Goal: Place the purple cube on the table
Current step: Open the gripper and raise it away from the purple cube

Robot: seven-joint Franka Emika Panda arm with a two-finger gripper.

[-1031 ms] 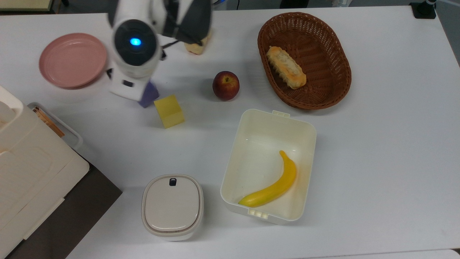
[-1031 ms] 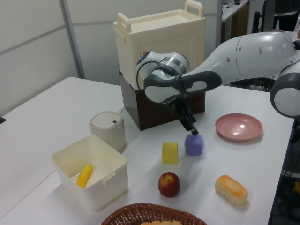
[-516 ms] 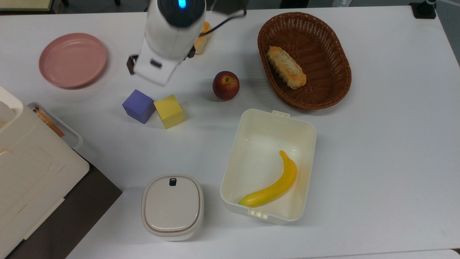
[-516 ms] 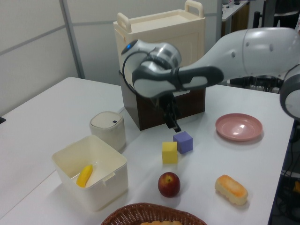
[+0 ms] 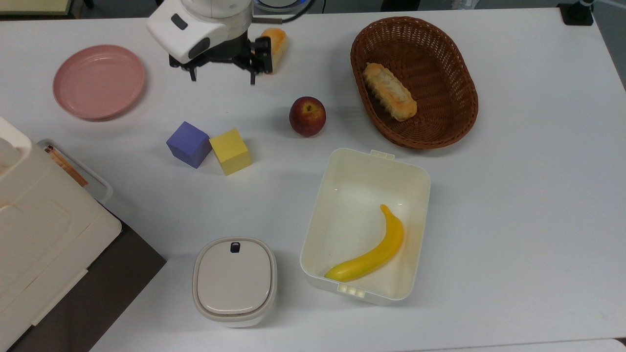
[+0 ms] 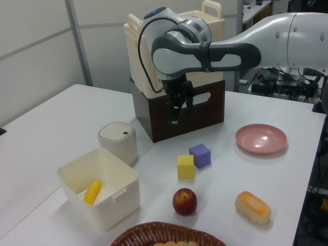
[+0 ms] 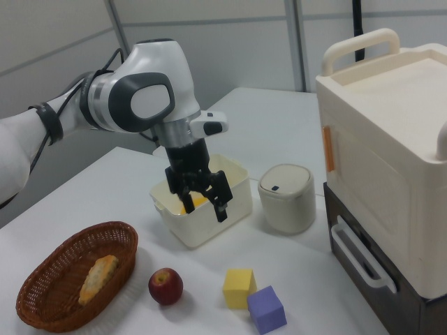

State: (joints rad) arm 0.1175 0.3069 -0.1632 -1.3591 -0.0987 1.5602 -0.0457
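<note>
The purple cube rests flat on the white table, touching the yellow cube on the top view's left. Nothing holds it. In the left view the purple cube sits just behind the yellow cube. In the right view the purple cube lies nearest the camera. My gripper hangs open and empty, well above the table and toward the top view's upper edge. It appears high over both cubes in the left view and in the right view.
A pink plate lies at the top view's left, an apple at its right. A wicker basket holds bread. A bread roll sits by the gripper. A cream box holds a banana, beside a lidded container and a cream cabinet.
One second ago the gripper was down at the purple cube. It has since let go, risen and swung away toward the top view's upper edge. The cube stays beside the yellow one.
</note>
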